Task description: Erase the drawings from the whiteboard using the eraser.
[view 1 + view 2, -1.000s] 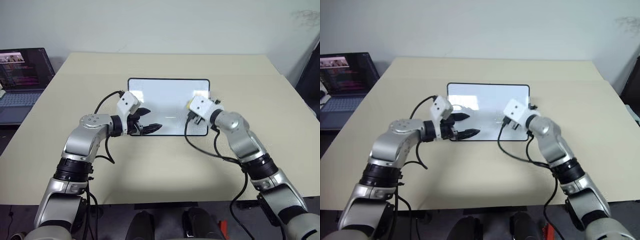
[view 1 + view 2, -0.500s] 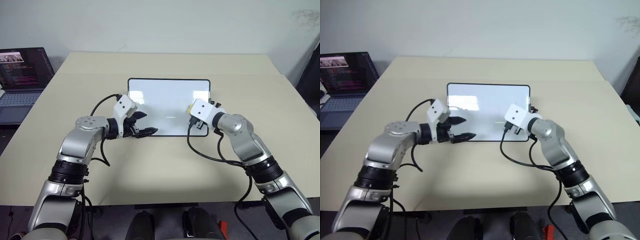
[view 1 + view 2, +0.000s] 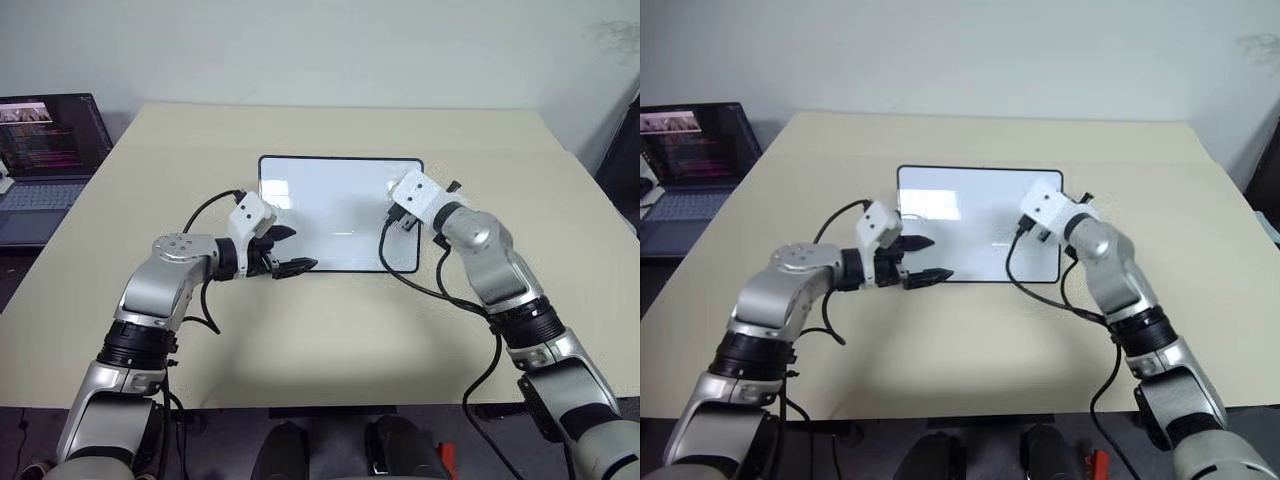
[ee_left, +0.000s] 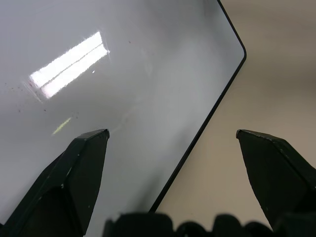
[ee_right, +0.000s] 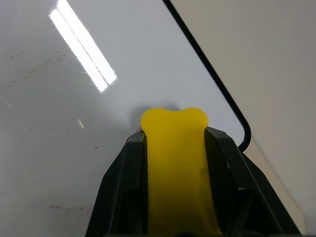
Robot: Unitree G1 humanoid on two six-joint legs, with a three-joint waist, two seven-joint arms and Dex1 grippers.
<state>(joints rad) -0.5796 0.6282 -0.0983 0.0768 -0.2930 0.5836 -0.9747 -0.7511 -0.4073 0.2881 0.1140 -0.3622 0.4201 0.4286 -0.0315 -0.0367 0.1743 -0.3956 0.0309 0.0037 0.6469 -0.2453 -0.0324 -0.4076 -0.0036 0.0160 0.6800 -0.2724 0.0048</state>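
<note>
Your right gripper [image 5: 175,148] has its two black fingers clamped on the small yellow oblong eraser [image 5: 175,163], the block's front end pressed toward the glossy white, black-framed whiteboard [image 3: 330,205] near its far right corner. Held that way, the eraser can be dragged flat across the surface. From the wrist view I cannot tell whether it is touching or just above.

Your left gripper [image 3: 292,250] sits at the board's near left corner with its fingers spread wide and nothing between them; one finger [image 4: 74,168] is over the white surface, the other over the table (probably placed to steady the frame while you wipe, though no contact is visible).

The red drawings [image 5: 64,208] are mostly gone: only faint reddish traces show in the right wrist view, beside the eraser. Judged from this, the wiping is nearly done.

The board lies mid-way across the beige table [image 3: 330,330]. An open dark laptop [image 3: 45,160] stands well apart at the table's left edge. Nothing blocks the strokes; the right arm's black cable [image 3: 400,275] loops over the board's near right edge.
</note>
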